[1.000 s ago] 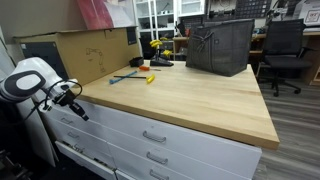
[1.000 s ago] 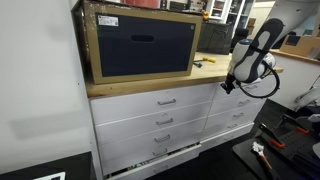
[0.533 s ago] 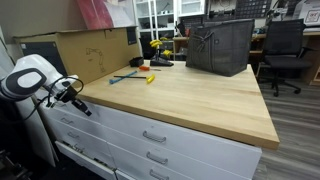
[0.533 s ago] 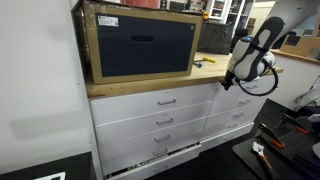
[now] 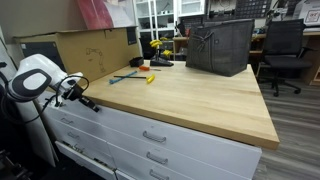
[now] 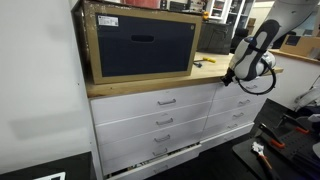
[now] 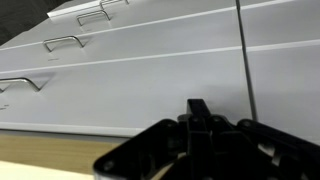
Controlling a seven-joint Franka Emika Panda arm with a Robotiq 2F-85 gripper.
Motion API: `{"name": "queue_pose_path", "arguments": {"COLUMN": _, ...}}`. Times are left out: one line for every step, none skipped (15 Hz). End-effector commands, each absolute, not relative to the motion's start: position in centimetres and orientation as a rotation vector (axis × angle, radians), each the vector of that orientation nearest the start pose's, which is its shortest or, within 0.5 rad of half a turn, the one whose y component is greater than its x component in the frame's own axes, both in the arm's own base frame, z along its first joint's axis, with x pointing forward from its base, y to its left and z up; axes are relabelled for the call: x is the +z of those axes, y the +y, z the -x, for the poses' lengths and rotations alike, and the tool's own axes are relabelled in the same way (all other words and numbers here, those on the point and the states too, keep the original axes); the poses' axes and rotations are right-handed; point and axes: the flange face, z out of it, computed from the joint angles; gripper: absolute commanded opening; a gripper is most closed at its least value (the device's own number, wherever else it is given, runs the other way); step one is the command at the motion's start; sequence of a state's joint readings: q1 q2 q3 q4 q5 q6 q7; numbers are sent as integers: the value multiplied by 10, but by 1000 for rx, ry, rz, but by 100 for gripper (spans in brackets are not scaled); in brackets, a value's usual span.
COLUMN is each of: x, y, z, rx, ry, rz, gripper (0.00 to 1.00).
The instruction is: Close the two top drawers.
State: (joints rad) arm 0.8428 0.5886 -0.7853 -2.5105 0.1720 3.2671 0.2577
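Note:
The two top drawers sit right under the wooden benchtop, with white fronts and silver pull handles. In both exterior views, one lies by the arm and the second beside it; both fronts look flush with the cabinet. The wrist view is upside down and shows one top drawer front with its handle, and the second past a vertical seam. My gripper is shut and empty, at the bench's edge just above the drawer near the arm.
A large cardboard box, small tools and a dark basket stand on the bench. Lower drawers fill the cabinet; the bottom one looks slightly ajar. An office chair stands behind.
My gripper has moved a little up and toward the bench's edge. The drawers have not visibly moved.

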Motion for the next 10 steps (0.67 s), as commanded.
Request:
{"name": "queue_pose_path", "arguments": {"x": 166, "y": -36, "z": -498, "rx": -789, "ry": 367, "rz": 3353, "gripper": 0}}
{"name": "queue_pose_path", "arguments": {"x": 165, "y": -41, "z": -500, "rx": -812, "ry": 372, "rz": 3347, "gripper": 0}}
{"name": "queue_pose_path", "arguments": {"x": 165, "y": -46, "z": -503, "rx": -839, "ry": 370, "rz": 3344, "gripper": 0}}
{"name": "queue_pose_path", "arguments": {"x": 164, "y": -49, "z": -504, "rx": -866, "ry": 363, "rz": 3339, "gripper": 0}}
{"name": "queue_pose_path", "arguments": {"x": 163, "y": -50, "z": -504, "rx": -889, "ry": 349, "rz": 3335, "gripper": 0}}
{"name": "queue_pose_path", "arguments": {"x": 161, "y": -51, "z": -503, "rx": -906, "ry": 337, "rz": 3331, "gripper": 0}}
{"name": "queue_pose_path", "arguments": {"x": 160, "y": -52, "z": -503, "rx": -922, "ry": 326, "rz": 3326, "gripper": 0}}
{"name": "queue_pose_path", "arguments": {"x": 159, "y": -53, "z": -502, "rx": -930, "ry": 318, "rz": 3324, "gripper": 0}}
{"name": "queue_pose_path", "arguments": {"x": 158, "y": -54, "z": -501, "rx": -942, "ry": 312, "rz": 3319, "gripper": 0}}
{"name": "queue_pose_path", "arguments": {"x": 158, "y": -54, "z": -499, "rx": -948, "ry": 314, "rz": 3312, "gripper": 0}}
